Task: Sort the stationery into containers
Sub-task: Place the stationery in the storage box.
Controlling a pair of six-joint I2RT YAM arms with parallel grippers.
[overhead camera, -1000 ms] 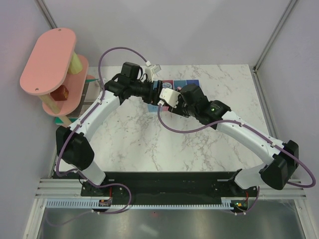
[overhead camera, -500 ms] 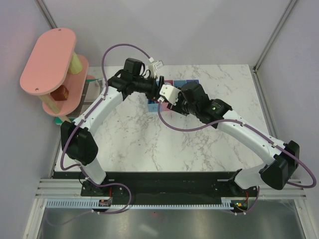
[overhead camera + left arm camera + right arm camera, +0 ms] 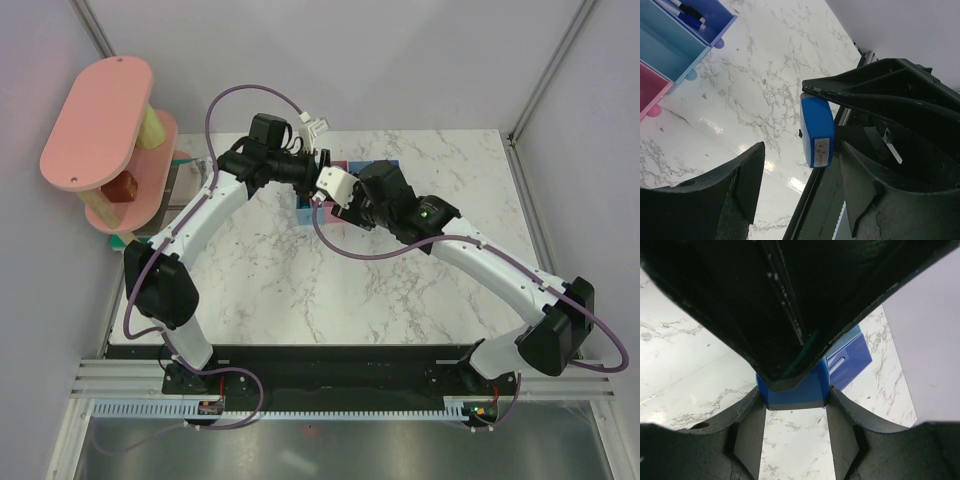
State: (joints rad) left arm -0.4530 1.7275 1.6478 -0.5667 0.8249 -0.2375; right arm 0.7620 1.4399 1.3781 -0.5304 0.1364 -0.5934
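Observation:
My right gripper [image 3: 794, 396] is shut on the blue wedge block [image 3: 792, 386], holding it in the air beside the containers [image 3: 340, 167]. In the left wrist view the same blue wedge block [image 3: 817, 131] has a white label and hangs under the right gripper's black fingers [image 3: 880, 90]. My left gripper [image 3: 802, 148] is open around the block. The block is close to one finger, with a wide gap to the other. The purple-blue bin [image 3: 715, 22] holds markers [image 3: 690, 11]. Beside it are an empty light blue bin [image 3: 667, 47] and a pink bin [image 3: 650, 92].
A pink tiered shelf tower [image 3: 100, 125] stands at the table's far left, with a brown block [image 3: 125, 187] on its lower level. Both arms cross above the containers and hide most of them in the top view. The purple-blue bin [image 3: 852, 357] lies just beyond the block.
The left gripper's jaws have narrowed around the blue block and the left wrist has shifted slightly back. The right gripper still holds the block and has edged left.

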